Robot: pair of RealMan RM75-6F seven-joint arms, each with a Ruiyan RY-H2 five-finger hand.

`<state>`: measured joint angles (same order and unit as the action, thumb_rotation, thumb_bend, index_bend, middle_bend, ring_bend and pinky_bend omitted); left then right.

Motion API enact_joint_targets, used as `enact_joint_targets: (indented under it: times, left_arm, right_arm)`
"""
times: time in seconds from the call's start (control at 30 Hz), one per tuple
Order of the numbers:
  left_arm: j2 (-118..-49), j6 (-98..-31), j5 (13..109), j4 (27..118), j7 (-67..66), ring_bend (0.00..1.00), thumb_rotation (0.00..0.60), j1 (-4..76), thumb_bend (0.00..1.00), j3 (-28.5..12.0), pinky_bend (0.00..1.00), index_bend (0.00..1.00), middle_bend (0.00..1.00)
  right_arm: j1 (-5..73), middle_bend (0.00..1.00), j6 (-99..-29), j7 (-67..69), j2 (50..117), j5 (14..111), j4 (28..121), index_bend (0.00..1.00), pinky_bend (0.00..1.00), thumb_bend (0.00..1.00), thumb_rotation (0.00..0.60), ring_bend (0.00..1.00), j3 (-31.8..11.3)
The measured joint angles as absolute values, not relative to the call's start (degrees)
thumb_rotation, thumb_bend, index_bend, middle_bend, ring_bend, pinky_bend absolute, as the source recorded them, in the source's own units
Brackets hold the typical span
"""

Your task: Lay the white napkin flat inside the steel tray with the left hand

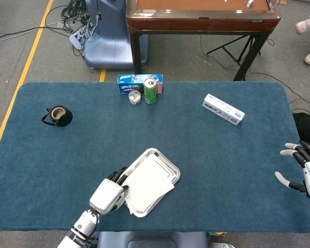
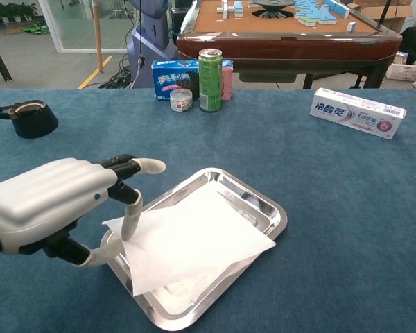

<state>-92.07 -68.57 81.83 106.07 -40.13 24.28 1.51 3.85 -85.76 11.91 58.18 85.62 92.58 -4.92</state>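
Note:
The white napkin (image 2: 191, 236) (image 1: 147, 185) lies spread over the steel tray (image 2: 260, 201) (image 1: 157, 156) near the table's front edge. Its right corner pokes over the tray's right rim and its left edge overhangs the left rim. My left hand (image 2: 52, 205) (image 1: 109, 195) is at the tray's left side and pinches the napkin's left edge between thumb and a finger. My right hand (image 1: 303, 173) hovers at the table's far right edge with fingers spread and nothing in it; the chest view does not show it.
A green can (image 2: 210, 80), a small tin (image 2: 181, 100) and a blue snack box (image 2: 175, 73) stand at the back centre. A toothpaste box (image 2: 357, 111) lies back right. A black cup (image 2: 29, 118) sits far left.

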Motion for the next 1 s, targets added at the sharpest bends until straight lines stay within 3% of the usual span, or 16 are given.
enact_joint_targets:
  times: [1.0]
  left_arm:
    - [-97.5,-72.6,77.4,105.8,-51.7,0.00,0.600,22.2,0.48,2.4,0.18,0.63,0.08]
  right_arm:
    - [3.5,0.25,-86.0,12.4,57.8,85.2,92.9,0.35,0.20,0.21,0.600,0.10,-5.3]
